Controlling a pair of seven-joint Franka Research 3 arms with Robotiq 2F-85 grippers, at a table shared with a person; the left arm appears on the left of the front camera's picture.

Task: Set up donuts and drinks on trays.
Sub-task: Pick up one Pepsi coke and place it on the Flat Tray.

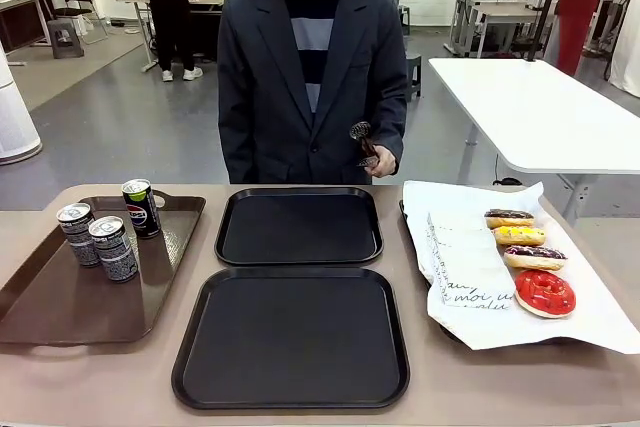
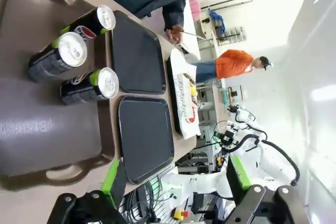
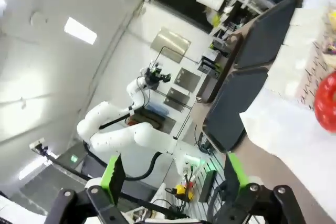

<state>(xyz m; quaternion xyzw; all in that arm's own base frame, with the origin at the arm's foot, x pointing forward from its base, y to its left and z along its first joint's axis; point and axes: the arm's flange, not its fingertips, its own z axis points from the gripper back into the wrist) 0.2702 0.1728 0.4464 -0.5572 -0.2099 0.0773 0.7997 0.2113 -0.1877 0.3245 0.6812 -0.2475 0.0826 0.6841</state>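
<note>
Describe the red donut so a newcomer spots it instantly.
On the table's right side lies white paper with black cursive lettering, carrying a row of four donuts. The red donut ends the row nearest the robot. It alone has glossy red icing; the others are chocolate or yellow.

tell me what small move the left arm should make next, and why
Probably lower the open left gripper toward the nearest slim patterned drink can on the glossy brown rectangular tray: all three cans stand there, and both black square plastic trays hold nothing yet.
</note>
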